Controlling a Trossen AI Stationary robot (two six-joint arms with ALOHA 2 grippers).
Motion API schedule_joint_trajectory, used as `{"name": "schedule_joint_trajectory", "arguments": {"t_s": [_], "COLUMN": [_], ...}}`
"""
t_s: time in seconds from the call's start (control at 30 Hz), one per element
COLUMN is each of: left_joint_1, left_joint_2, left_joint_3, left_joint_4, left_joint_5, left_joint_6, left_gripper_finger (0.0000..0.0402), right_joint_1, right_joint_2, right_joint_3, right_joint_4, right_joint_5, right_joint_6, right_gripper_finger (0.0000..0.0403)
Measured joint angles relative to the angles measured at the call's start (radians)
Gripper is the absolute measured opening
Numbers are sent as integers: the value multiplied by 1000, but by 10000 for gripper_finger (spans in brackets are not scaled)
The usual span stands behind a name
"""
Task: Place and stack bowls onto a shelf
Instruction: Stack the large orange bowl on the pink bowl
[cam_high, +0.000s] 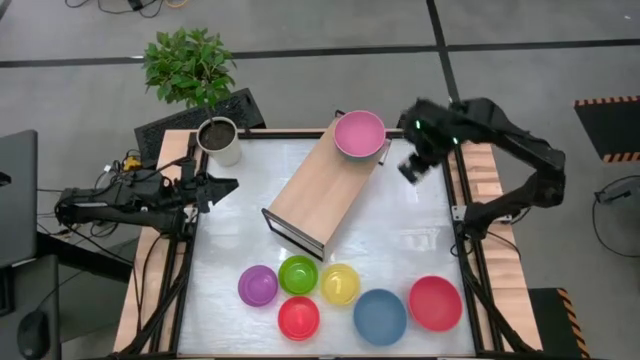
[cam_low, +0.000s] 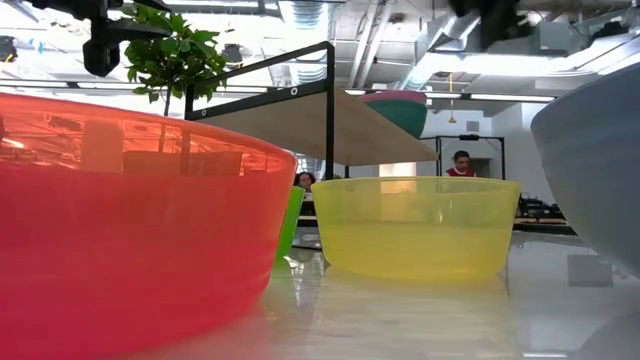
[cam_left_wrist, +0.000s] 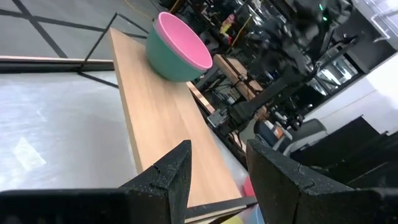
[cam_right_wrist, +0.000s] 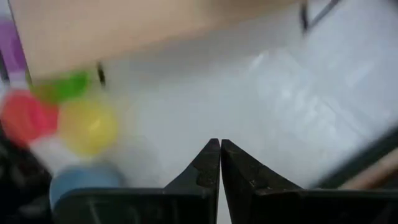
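A pink bowl nested in a teal one (cam_high: 359, 133) stands on the far end of the light-wood shelf (cam_high: 318, 190), which lies slantwise across the table's middle; both also show in the left wrist view, the bowls (cam_left_wrist: 177, 46) on the board (cam_left_wrist: 165, 124). Near the table's near edge sit purple (cam_high: 258, 286), green (cam_high: 298, 274), yellow (cam_high: 340, 284), red (cam_high: 298, 318), blue (cam_high: 380, 316) and red-pink (cam_high: 435, 303) bowls, each on its base. My right gripper (cam_right_wrist: 221, 155) is shut and empty, hovering right of the shelf's far end (cam_high: 412, 168). My left gripper (cam_left_wrist: 217, 180) is open at the table's left edge (cam_high: 225, 187).
A white pot with soil (cam_high: 220, 140) stands at the far left corner, with a leafy plant (cam_high: 188, 62) beyond the table. Bare tabletop (cam_high: 410, 235) lies between the shelf and the right edge. A person (cam_low: 461, 163) shows in the room behind.
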Motion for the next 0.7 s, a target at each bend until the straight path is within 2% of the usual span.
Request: {"name": "schedule_joint_trajectory", "arguments": {"t_s": [0.2,0.37,0.47,0.6,0.7], "left_joint_1": [0,0,0,0,0], "left_joint_2": [0,0,0,0,0], "left_joint_3": [0,0,0,0,0], "left_joint_4": [16,16,14,8,7], "left_joint_5": [-3,-35,-46,-55,-57], "left_joint_6": [50,61,78,88,88], "left_gripper_finger": [140,140,140,141,149], "right_joint_1": [351,659,822,974,1057], "right_joint_2": [-137,-197,-226,-233,-234], "right_joint_3": [-138,-307,-426,-570,-658], "right_joint_4": [95,106,121,174,241], "right_joint_5": [2,85,82,83,83], "right_joint_6": [281,636,846,1018,1114], "right_gripper_finger": [67,127,172,226,248]}}
